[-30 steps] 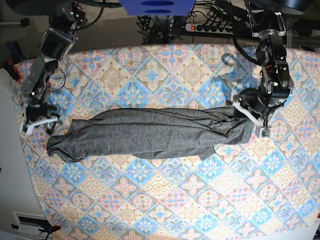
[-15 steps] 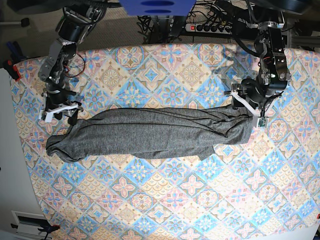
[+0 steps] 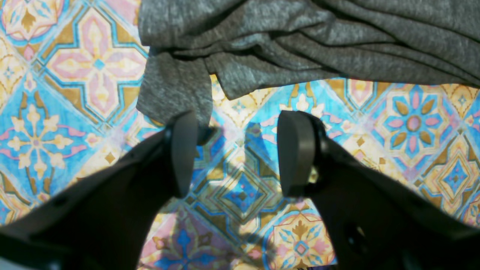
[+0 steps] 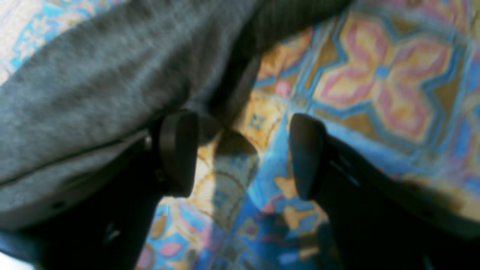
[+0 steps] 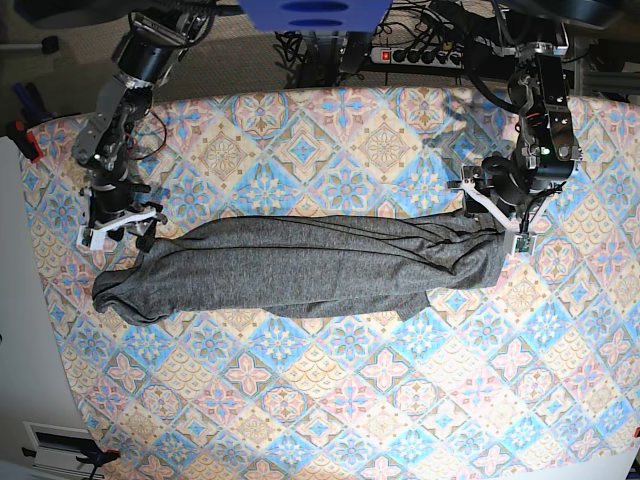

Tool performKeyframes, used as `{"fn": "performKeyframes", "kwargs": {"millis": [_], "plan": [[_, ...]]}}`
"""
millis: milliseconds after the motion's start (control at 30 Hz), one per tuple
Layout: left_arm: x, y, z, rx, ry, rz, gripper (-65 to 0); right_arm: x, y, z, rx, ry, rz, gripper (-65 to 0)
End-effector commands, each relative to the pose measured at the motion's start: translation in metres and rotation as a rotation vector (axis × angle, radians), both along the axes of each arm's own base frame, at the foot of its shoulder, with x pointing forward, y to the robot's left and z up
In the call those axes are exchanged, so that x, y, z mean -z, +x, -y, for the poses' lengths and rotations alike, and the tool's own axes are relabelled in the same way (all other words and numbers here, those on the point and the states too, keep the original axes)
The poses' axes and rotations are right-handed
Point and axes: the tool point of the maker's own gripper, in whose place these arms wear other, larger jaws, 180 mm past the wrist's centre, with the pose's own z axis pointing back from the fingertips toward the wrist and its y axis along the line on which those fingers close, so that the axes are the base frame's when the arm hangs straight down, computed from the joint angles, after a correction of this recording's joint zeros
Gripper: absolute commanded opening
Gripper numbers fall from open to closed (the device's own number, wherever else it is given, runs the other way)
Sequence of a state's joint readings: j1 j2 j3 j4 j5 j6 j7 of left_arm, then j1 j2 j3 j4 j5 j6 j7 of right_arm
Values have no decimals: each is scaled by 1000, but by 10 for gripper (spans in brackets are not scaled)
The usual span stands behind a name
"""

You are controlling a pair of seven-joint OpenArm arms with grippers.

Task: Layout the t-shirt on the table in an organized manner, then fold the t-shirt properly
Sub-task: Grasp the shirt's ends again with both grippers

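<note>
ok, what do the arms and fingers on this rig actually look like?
Both arms are black, jointed metal, with dark cables running along them. The left gripper and right gripper each carry a white bracket near the tip in the base view. Up close, the fingers are matte black wedges ending in rounded, flat-faced pads; the right fingers match. No markings are legible.

Both arms reach down, left end effector [image 3: 240, 153] and right end effector [image 4: 242, 153] agape.

The soft heathered dark grey t-shirt [image 5: 300, 268] is plain. The worktop [image 5: 330, 400] cloth has blue, pink and cream diamond tiles with flowers.
</note>
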State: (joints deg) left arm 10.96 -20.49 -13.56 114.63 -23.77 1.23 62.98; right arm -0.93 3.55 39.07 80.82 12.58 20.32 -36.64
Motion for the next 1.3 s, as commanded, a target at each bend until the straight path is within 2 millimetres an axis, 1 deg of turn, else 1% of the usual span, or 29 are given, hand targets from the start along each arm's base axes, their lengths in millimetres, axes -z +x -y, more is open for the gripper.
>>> {"fn": "performKeyframes", "kwargs": {"millis": [0,67,133,200,267,567,667,733,767,833,900,1000,1167,1200,1267], "plan": [[-12,8,-1,4,9,47,-332,-25,13,5,-6,-21,72,-279],[-12,8,-1,4,9,47,-332,-31,14,3,-13,-28,73,-279],[-12,8,-1,4,9,47,-332,-27,14,-3,-13,-10,70,-279],[-12,8,-1,4,9,47,-332,-25,14,-5,-12,-2,65,-279],[-12,8,-1,4,9,47,-332,-18,12,-6,-11,11,50,-279],[-11,7,-1,4,9,45,-332,32,-5,-17,-9,96,-69,-279],[-11,7,-1,4,9,45,-332,43,-9,-21,-20,116,-94,-279],[-11,7,-1,4,9,45,-332,46,-10,-22,-19,122,-101,-279],[-11,7,-1,4,9,45,-332,44,-7,-22,-20,124,-96,-279],[-8,4,-1,4,9,35,-332,31,10,-21,-22,121,-58,-279],[-8,3,-1,4,9,33,-332,23,21,-21,-24,121,-32,-279],[-7,3,-1,4,9,32,-332,19,26,-23,-27,122,-22,-279],[-7,3,-1,4,9,32,-332,20,33,-47,-103,113,-30,-284],[-7,3,-1,4,9,32,-332,19,34,-50,-114,111,-31,-300],[-7,3,-1,4,9,32,-332,19,34,-54,-126,108,-31,-379]]}}
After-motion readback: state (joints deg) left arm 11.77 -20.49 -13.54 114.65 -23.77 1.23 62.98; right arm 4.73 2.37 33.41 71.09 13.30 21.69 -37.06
